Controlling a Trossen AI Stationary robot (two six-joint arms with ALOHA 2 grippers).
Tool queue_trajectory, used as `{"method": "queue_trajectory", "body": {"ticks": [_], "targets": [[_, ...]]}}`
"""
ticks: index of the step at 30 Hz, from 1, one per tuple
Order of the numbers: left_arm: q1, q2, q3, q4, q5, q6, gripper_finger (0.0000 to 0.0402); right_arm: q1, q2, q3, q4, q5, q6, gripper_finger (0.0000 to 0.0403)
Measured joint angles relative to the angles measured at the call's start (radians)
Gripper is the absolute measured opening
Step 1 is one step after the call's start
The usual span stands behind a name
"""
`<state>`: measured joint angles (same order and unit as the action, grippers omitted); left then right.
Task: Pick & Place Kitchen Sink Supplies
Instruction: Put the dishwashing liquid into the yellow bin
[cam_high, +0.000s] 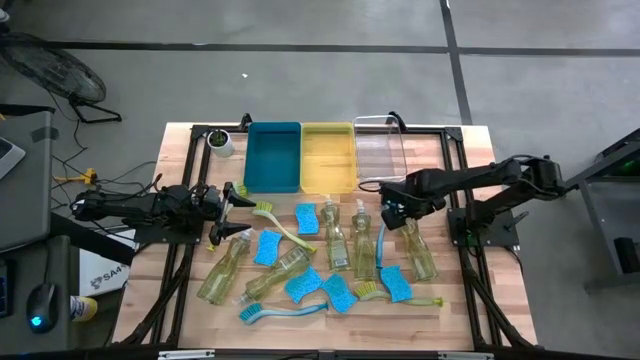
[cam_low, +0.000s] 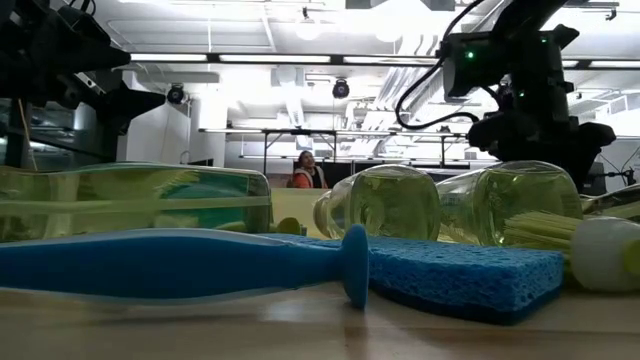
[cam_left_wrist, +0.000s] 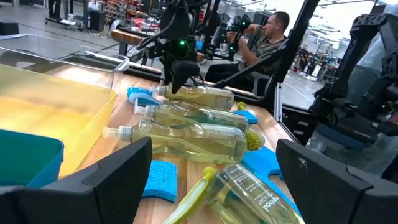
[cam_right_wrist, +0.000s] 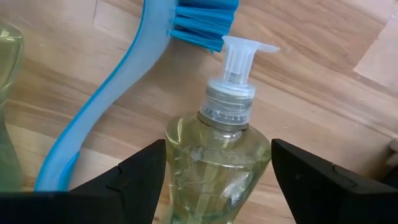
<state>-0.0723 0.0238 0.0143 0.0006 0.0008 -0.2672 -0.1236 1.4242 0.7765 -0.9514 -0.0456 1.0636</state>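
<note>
Several clear pump bottles of yellowish soap (cam_high: 338, 238), bright-blue sponges (cam_high: 306, 218) and long-handled brushes (cam_high: 282, 310) lie scattered on the wooden table. My right gripper (cam_high: 393, 212) is open and low over the rightmost bottle (cam_high: 418, 250). In the right wrist view its fingers (cam_right_wrist: 140, 174) stand on either side of that bottle's shoulder (cam_right_wrist: 217, 155), just below the pump (cam_right_wrist: 239, 50). A blue brush (cam_right_wrist: 106, 93) lies beside it. My left gripper (cam_high: 228, 200) is open and empty at the table's left, level above the table, facing the pile (cam_left_wrist: 186, 134). My right gripper's fingers come from above and stand on both sides of the lying bottle's shoulder (cam_right_wrist: 180, 149), close to its walls. I cannot tell whether they touch it. The bottle lies on the table.
A blue bin (cam_high: 272, 155), a yellow bin (cam_high: 328, 155) and a clear bin (cam_high: 378, 150) stand side by side at the far edge. A small white cup (cam_high: 220, 143) stands left of them. People sit in the room beyond the table (cam_left_wrist: 267, 37).
</note>
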Motion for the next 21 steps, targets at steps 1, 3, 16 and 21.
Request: {"method": "queue_trajectory", "body": {"ticks": [1,3,16,21], "targets": [[0.0,0.0,0.0,0.0,0.0,0.0,0.034,0.0,0.0,0.0,0.001,-0.003,0.002,0.0274],[0.0,0.0,0.0,0.0,0.0,0.0,0.034,0.008,0.001,-0.001,0.0,-0.006,0.013,0.0274],[0.0,0.0,0.0,0.0,-0.001,0.0,0.034,0.064,0.015,-0.014,-0.01,0.009,0.037,0.0275],[0.0,0.0,0.0,0.0,-0.002,0.0,0.034,0.082,0.007,-0.009,-0.007,0.004,0.055,0.03]]}}
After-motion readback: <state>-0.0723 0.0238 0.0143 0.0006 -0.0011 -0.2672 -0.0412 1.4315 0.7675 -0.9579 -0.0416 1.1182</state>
